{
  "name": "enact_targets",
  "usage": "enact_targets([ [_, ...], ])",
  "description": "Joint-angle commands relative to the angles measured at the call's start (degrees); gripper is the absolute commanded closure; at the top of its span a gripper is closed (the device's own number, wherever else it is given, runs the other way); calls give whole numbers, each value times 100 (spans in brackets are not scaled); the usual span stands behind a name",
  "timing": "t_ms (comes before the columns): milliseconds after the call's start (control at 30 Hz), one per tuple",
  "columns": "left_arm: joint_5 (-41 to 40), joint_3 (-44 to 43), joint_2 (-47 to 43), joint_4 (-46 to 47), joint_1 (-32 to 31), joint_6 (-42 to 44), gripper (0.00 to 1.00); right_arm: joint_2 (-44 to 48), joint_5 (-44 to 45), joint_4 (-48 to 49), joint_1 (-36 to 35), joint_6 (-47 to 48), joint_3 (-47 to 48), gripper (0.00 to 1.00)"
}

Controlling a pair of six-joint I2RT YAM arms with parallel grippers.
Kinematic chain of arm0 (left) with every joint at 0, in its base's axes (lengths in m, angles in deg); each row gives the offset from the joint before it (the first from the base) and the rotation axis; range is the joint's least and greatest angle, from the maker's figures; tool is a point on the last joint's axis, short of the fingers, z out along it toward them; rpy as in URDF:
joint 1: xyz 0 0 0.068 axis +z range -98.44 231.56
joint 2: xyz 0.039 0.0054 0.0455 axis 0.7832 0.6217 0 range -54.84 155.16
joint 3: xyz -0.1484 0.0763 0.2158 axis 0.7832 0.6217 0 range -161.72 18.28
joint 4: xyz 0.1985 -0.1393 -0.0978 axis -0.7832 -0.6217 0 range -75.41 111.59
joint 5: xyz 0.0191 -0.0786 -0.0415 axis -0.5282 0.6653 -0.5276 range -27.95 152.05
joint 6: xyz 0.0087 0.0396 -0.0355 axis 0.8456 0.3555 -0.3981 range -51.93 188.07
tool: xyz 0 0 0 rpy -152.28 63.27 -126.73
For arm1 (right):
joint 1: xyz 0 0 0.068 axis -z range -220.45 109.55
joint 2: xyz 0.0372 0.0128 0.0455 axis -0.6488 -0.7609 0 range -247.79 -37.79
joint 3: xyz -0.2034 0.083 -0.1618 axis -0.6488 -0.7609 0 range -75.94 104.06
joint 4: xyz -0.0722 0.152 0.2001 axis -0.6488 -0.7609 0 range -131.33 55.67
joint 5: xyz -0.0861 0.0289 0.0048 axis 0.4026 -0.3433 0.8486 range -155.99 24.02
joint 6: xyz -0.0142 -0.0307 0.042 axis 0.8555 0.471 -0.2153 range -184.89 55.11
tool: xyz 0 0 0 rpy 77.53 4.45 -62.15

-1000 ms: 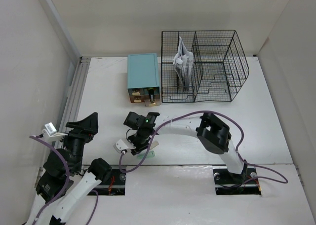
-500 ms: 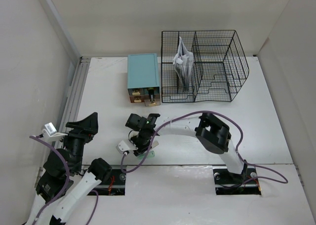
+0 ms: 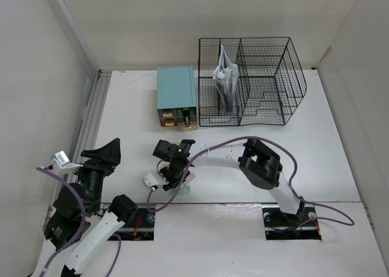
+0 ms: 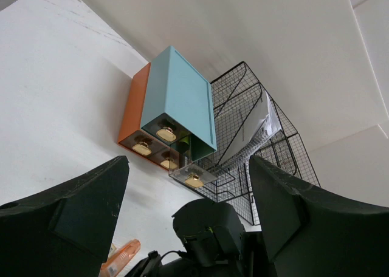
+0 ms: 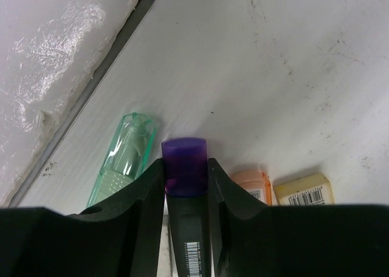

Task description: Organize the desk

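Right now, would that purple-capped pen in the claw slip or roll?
The purple-capped marker looks like rigid plastic, so it is probably stiff and light. Its smooth barrel might slip in the right gripper, and it may roll a little on the flat desk.

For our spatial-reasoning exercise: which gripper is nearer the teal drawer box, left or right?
Right. The right gripper, fingers shut on a purple-capped marker, sits just in front of the teal drawer box; the left gripper, open, is farther off, by the left edge of the desk.

Open white worktop lies right of the right arm. At the back, a teal-topped drawer box and a black wire-mesh file rack stand side by side, barring passage.
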Motion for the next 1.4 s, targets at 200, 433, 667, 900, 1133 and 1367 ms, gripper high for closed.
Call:
enact_targets([
  [200,-114,-144,-1150,20,-13,107,22,607,-492,-889,-81,30,975,90],
  [433,-114,-144,-1150,20,-13,107,22,1406,350,-478,6,-285,1276,91],
  [667,-114,-144,-1150,20,-13,107,22,2101,626,1395,1183,-1111,555,92],
  [900,-114,-91,-1150,20,-13,107,22,1786,-1228,2064,2344,-1833,738,92],
  [1133,-114,-91,-1150,20,-13,54,22,1153,-2802,1906,2749,-1886,1283,92],
  [1367,-114,-91,-1150,20,-13,54,22,819,-3655,1906,2907,-1886,1390,92],
])
